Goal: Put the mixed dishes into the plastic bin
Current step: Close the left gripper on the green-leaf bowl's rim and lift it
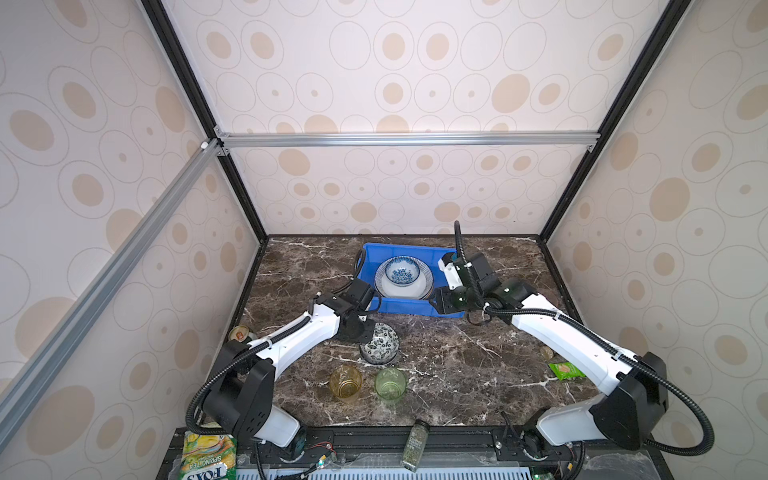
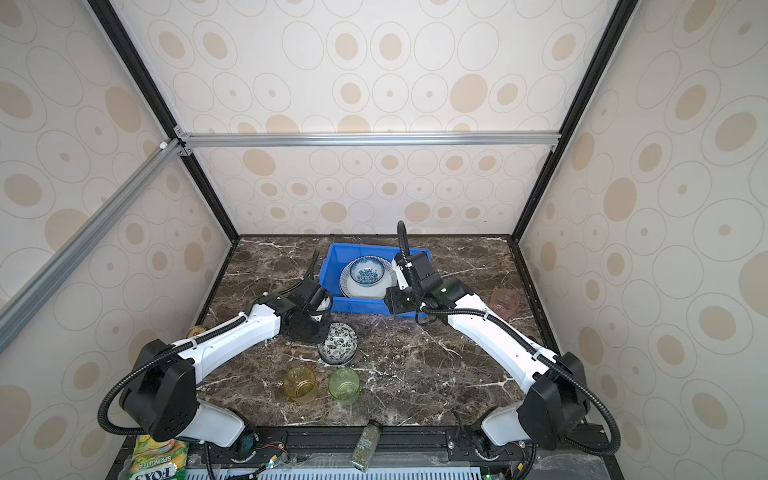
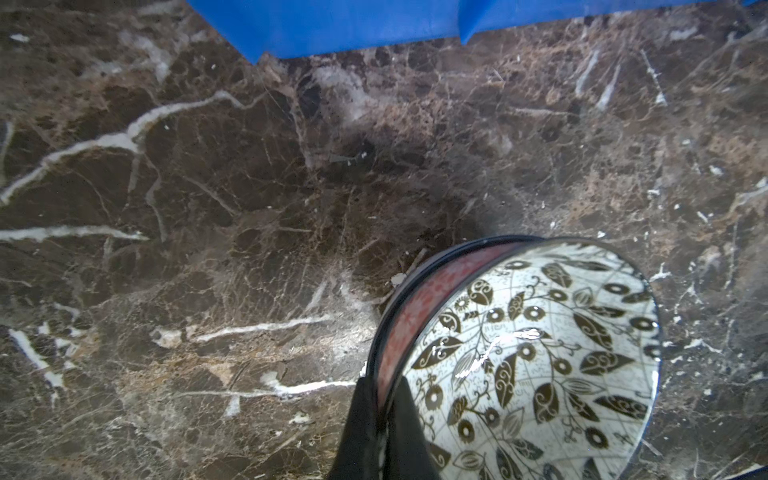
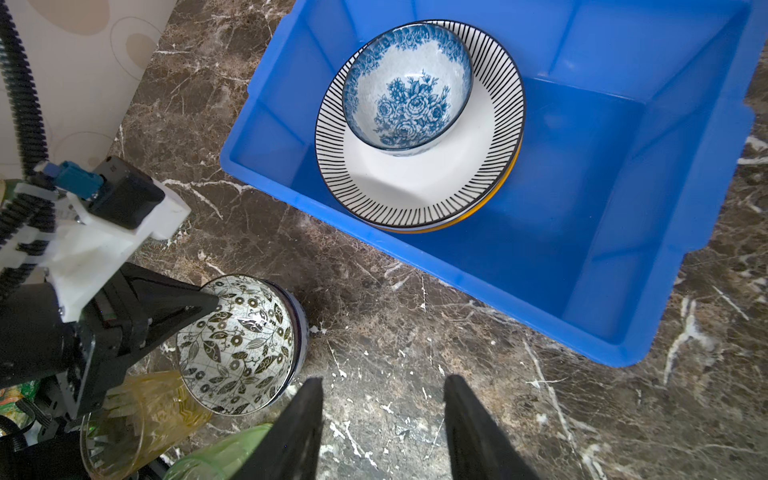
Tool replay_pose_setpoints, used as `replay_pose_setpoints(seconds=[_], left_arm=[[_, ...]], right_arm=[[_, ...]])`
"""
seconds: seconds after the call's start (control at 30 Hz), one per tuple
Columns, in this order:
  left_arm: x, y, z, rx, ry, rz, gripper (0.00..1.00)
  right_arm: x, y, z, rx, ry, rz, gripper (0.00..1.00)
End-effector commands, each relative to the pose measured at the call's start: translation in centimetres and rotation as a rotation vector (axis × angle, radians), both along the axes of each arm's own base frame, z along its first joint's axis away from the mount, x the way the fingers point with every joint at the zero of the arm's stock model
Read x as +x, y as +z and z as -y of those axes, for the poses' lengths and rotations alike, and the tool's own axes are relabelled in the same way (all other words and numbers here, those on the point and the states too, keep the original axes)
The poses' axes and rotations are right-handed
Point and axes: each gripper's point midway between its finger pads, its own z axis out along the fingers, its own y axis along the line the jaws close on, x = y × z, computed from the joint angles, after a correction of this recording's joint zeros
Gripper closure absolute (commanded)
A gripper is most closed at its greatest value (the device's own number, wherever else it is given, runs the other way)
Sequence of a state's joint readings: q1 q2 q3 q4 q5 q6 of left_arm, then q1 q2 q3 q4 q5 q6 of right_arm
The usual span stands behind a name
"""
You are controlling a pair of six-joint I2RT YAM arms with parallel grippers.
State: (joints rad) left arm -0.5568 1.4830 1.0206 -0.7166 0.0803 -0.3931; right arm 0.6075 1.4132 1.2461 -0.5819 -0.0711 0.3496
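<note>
Left gripper (image 3: 381,386) pinches the rim of the black-and-white floral bowl (image 3: 532,361), just in front of the plastic bin (image 4: 266,137).
The bowl tilts low over the marble table (image 3: 208,208), with 1 finger inside its wall and 1 outside. The right gripper (image 4: 382,428) is half open and empty beside the bin's near wall. Inside the bin, the blue floral bowl (image 4: 405,104) sits on the striped plate (image 4: 415,183).

Blue bin (image 4: 582,216), blue-floral bowl (image 4: 407,91), black-striped plate (image 4: 415,183), black-and-white leafy bowl (image 4: 237,345).
</note>
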Motion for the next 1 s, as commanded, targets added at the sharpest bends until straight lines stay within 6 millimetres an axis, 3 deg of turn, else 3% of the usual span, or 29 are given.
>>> replay_pose_setpoints(seconds=[0.0,0.63,0.97], left_arm=[[1.0,2.7,0.5,-0.025,-0.014,0.073,1.00],[3.8,9.0,0.9,-0.103,0.004,0.224,1.00],[6.9,14.0,1.4,-0.186,0.035,0.368,1.00]], right_arm=[[-0.3,0.8,0.0,0.005,0.010,0.031,0.49],[-0.5,1.6,0.4,0.003,0.010,0.065,0.49],[-0.3,2.0,0.6,0.014,-0.003,0.098,0.49]])
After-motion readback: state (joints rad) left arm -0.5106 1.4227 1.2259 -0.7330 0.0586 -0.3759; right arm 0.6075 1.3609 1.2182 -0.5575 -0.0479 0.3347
